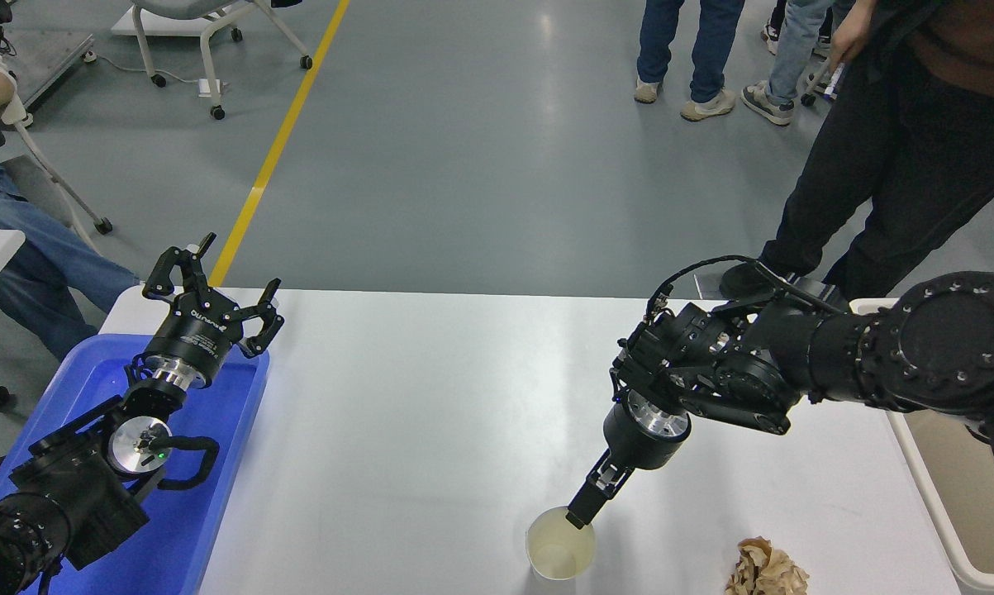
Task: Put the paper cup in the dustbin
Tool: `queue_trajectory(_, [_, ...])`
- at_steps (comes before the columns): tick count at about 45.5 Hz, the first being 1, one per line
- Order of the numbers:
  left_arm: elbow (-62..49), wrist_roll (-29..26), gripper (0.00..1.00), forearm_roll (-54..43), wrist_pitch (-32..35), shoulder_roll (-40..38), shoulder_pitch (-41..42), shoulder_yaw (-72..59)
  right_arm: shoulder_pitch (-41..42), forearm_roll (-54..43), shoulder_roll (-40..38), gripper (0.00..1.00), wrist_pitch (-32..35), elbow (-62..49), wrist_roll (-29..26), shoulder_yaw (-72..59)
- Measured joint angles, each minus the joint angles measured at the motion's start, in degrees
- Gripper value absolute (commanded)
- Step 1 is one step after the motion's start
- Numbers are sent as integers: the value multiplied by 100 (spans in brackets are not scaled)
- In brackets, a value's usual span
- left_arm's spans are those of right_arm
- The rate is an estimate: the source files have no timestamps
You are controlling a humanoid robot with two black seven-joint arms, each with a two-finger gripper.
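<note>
Right pincer point(581, 517) tip down at the far rim of the small white paper cup point(559, 552), one finger seemingly inside the rim; whether its fingers are clamped on the wall, cannot tell; cup upright on the white table point(430, 413), directly beneath the pincer; large beige plastic dustbin point(955, 512) well off to its right; grasp probably under way, lift and carry undone; left pincer point(207, 289) parked, fingers spread, over the blue plastic tray point(216, 496).

Glossy grey-green floor point(480, 149), diagonal yellow floor line point(278, 149), white wheeled chair point(207, 33) top left, people's legs point(687, 49) standing top right.
</note>
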Motion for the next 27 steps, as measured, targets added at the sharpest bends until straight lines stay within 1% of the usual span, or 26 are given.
queue_trajectory(6, [-1, 0, 100, 0, 0, 0, 0, 0, -50, 0, 0, 83, -5, -14, 4, 26])
queue_trajectory(9, [-1, 0, 100, 0, 0, 0, 0, 0, -67, 0, 0, 76, -6, -17, 6, 35])
queue_trajectory(13, [-1, 0, 100, 0, 0, 0, 0, 0, -80, 0, 0, 60, -7, -22, 15, 45])
queue_trajectory(16, [-1, 0, 100, 0, 0, 0, 0, 0, -87, 0, 0, 50, -8, -27, 23, 48])
queue_trajectory(17, [-1, 0, 100, 0, 0, 0, 0, 0, -89, 0, 0, 45, -8, -28, 28, 50])
queue_trajectory(19, [-1, 0, 100, 0, 0, 0, 0, 0, -91, 0, 0, 31, -8, -30, 33, 52])
queue_trajectory(20, [-1, 0, 100, 0, 0, 0, 0, 0, -92, 0, 0, 27, -8, -30, 36, 53])
queue_trajectory(21, [-1, 0, 100, 0, 0, 0, 0, 0, -92, 0, 0, 17, -8, -30, 39, 53])
queue_trajectory(26, [0, 0, 100, -1, 0, 0, 0, 0, -93, 1, 0, 0, 0, -39, 62, 56])
queue_trajectory(27, [0, 0, 100, -1, 0, 0, 0, 0, -93, 1, 0, 0, 1, -41, 65, 57])
